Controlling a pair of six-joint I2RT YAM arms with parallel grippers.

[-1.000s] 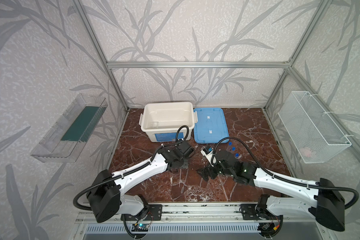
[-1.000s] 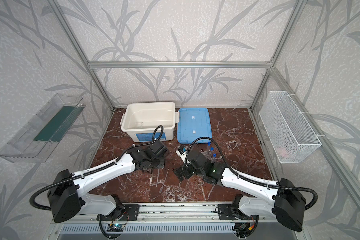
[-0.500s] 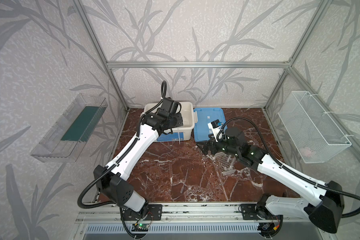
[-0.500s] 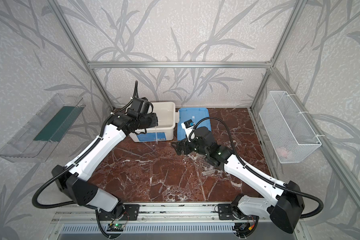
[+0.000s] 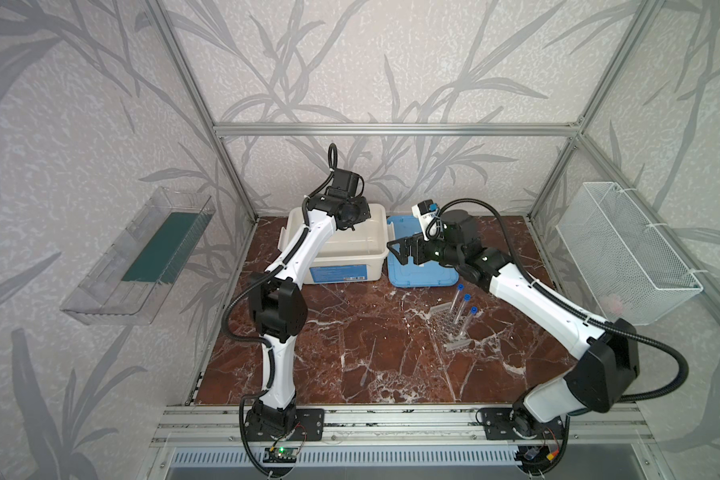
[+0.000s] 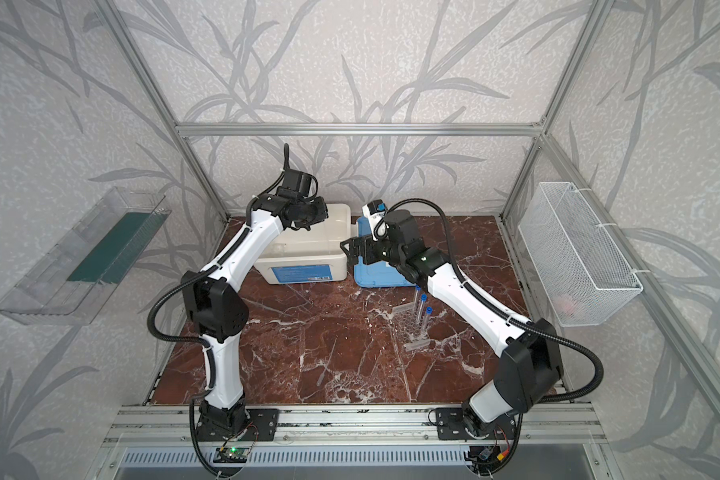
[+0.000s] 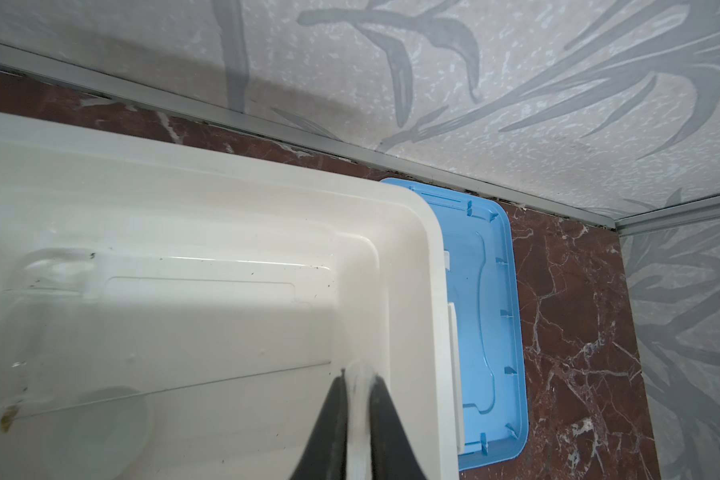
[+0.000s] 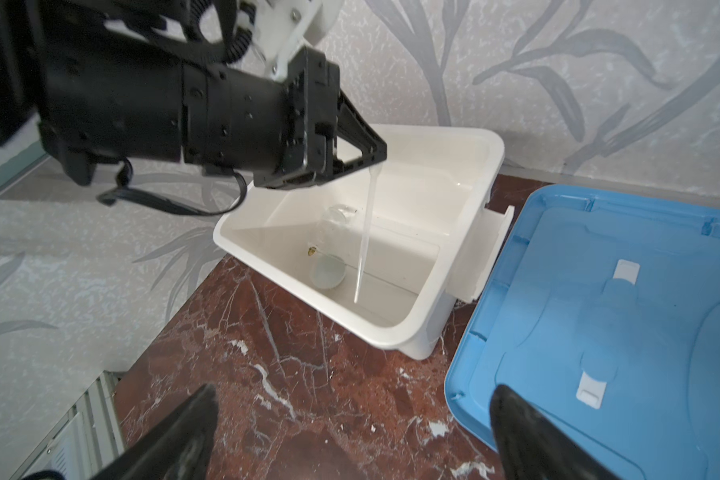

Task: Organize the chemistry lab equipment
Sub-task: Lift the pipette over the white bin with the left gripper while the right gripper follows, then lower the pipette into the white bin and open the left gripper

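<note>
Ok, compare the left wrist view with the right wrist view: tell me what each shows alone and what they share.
Only left wrist: the bulb of the pipette pinched in the jaws of the left gripper, close up. Only right wrist: the pipette's whole length hanging tip-down over the white tub, and the right gripper, jaws wide open. Both: the white tub, the blue lid beside it, the clear jar and round dish inside.

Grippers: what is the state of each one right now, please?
Left gripper: closed on a pipette, over the white tub.
Right gripper: open, holding nothing.
</note>
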